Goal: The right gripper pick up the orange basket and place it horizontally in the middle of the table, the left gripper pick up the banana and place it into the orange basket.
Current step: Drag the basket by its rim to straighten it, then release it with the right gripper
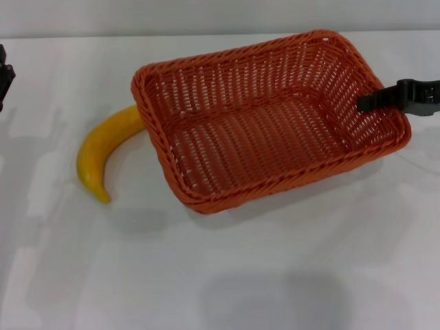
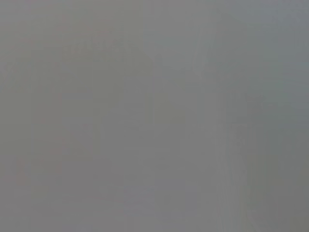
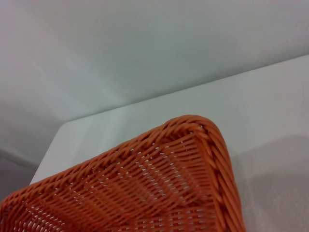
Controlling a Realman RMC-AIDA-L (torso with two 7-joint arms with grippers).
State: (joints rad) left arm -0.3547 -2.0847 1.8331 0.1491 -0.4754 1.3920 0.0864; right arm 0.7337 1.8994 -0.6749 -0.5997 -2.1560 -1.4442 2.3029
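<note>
The orange basket point(image 1: 268, 124) is held slantwise just above the middle of the white table point(image 1: 220, 275), open side up. My right gripper point(image 1: 377, 102) comes in from the right edge, one black finger over the basket's right rim, shut on that wall. The right wrist view shows a corner of the orange basket point(image 3: 193, 159) close up, with none of my fingers. The yellow banana point(image 1: 102, 152) lies on the table just left of the basket, its upper end hidden by the basket's left side. My left gripper point(image 1: 4, 79) is parked at the far left edge, well away from the banana.
The table's far edge point(image 1: 220, 33) runs behind the basket, with a pale wall beyond. Bare tabletop lies in front of the basket and the banana. The left wrist view shows only plain grey.
</note>
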